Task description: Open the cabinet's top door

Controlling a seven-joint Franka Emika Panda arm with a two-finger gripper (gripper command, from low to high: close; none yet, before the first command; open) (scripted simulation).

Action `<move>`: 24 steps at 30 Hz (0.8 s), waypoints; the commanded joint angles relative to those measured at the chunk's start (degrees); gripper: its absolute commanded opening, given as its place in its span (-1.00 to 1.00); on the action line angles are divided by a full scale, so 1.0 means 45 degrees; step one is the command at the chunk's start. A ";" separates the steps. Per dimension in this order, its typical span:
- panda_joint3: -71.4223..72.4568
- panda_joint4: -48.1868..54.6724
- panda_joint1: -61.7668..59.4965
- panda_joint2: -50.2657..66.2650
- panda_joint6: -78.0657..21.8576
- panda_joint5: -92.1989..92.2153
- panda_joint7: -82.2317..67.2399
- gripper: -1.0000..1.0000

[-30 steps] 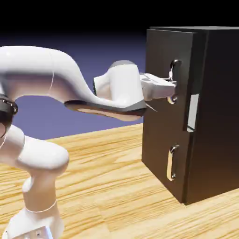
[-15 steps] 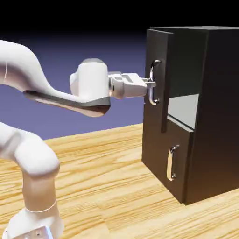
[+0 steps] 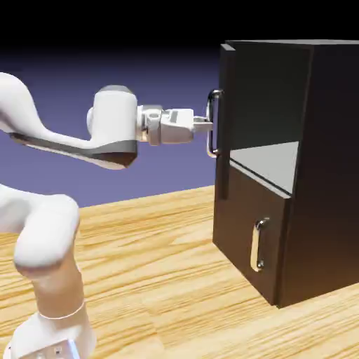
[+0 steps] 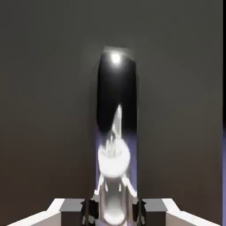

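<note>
the wooden table (image 3: pixel 161 280) fills the lower part of the exterior view, pale orange-brown with long streaks of grain. behind the table rises a plain blue-violet backdrop (image 3: pixel 140 77), lighter close to the table's far edge and fading to black higher up.

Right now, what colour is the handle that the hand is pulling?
Shiny silver; the top door's handle shows best in the exterior view, clamped in the hand.

Glossy white arm (image 3: pixel 63 144) of rounded, bulbous segments with dark grey seams, ending in small grey fingers (image 4: pixel 90 211).
</note>
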 commanded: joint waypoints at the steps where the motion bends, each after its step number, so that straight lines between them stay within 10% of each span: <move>1: 0.0266 0.0006 -0.0465 -0.0242 0.0347 0.0162 0.0217 -1.00; 10: 0.1741 -0.0812 -0.2906 -0.2279 0.2436 0.4624 -0.2659 -1.00; 24: 0.3356 -0.1404 0.2015 -0.3058 -0.5071 1.0420 -0.6769 -1.00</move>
